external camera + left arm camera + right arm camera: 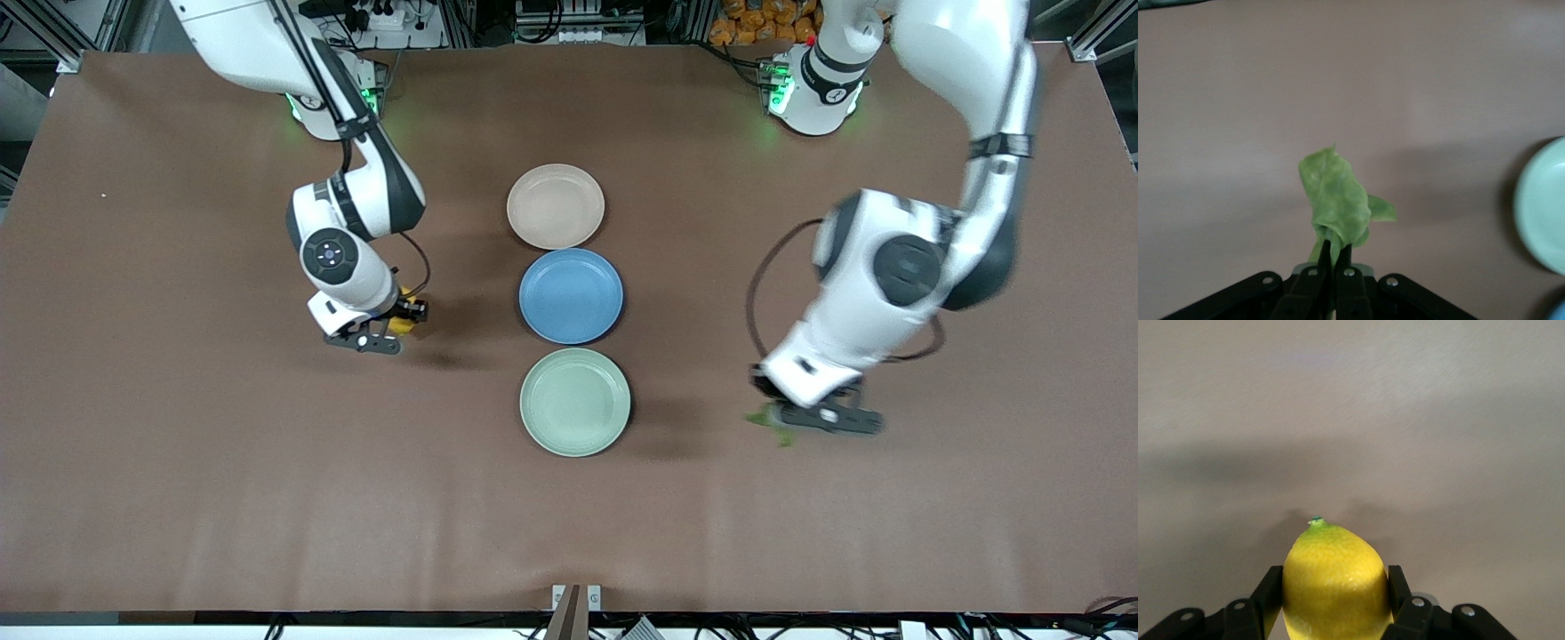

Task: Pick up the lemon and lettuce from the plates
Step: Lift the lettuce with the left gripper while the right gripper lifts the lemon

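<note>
My right gripper (402,318) is shut on the yellow lemon (401,322) and holds it over bare table toward the right arm's end, beside the blue plate. In the right wrist view the lemon (1333,583) sits between the fingers (1398,587), nubbed tip outward. My left gripper (782,420) is shut on the green lettuce (770,421) over bare table toward the left arm's end, beside the mint green plate (575,402). In the left wrist view the lettuce (1336,200) hangs from the shut fingertips (1333,252). The beige-pink plate (555,206) and the mint plate hold nothing.
A bright blue plate (571,295) lies between the two other plates in a row down the table's middle. The mint plate's rim (1541,203) shows in the left wrist view. Brown table surface (178,462) spreads on both sides.
</note>
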### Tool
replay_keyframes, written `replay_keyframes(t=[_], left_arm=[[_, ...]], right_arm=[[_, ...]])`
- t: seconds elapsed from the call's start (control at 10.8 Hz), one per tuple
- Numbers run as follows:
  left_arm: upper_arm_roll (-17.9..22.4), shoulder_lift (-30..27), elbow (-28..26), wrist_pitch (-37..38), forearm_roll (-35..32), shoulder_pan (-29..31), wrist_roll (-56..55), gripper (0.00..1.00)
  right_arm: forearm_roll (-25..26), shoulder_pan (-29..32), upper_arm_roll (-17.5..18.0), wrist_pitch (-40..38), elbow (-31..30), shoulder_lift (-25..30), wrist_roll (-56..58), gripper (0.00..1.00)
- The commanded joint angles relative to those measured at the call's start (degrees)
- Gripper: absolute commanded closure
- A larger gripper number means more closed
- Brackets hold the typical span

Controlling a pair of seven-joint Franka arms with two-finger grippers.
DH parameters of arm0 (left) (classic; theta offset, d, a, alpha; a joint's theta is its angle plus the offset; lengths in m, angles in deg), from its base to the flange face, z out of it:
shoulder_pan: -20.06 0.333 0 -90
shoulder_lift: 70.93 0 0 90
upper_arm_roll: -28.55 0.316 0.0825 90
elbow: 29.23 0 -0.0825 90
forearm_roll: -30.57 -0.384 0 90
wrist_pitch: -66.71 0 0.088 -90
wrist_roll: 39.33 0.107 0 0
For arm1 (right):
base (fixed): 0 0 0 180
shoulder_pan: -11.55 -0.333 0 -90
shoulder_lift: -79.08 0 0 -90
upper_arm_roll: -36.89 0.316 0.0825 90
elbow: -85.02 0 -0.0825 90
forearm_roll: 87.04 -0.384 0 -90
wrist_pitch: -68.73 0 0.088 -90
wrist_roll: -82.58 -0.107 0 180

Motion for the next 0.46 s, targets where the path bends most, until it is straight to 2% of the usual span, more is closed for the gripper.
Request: replay_keyframes(t=[0.0,0.37], left_arm=[[-0.7,1.0,-2.6,1.5,0.4,6.4,5.5,1.00],[-0.8,6.7,-3.4,0.2,0.7,11.2,5.5,1.00]], right_arm=[[1.7,6.9,0.8,1.8,-0.9,-0.3,9.7,1.00],[1.8,14.6,0.8,4.6,-0.9,-1.6,22.6,1.00]])
